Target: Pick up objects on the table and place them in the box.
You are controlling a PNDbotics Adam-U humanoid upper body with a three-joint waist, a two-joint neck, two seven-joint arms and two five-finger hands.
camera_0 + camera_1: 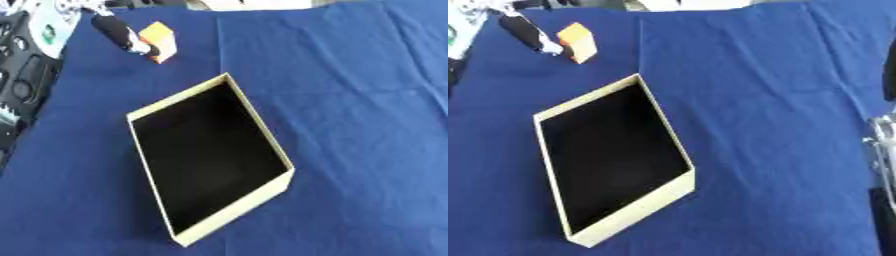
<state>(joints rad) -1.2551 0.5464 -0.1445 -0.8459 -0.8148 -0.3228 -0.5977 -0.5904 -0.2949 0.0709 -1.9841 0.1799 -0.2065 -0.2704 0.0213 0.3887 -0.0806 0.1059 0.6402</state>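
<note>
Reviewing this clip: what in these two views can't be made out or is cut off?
- Left hand: dark fingers show beside the orange block; the palm is cut off by the top-left corner, and blur hides whether it touches or grips the block.
- Box: the inside is uniformly black, so any contents cannot be told.
- Right hand: not seen; only a blurred silver and black part is cut by the right eye view's edge.

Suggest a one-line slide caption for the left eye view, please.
Left hand reaches an orange block beyond the open, empty box on a blue cloth.
</note>
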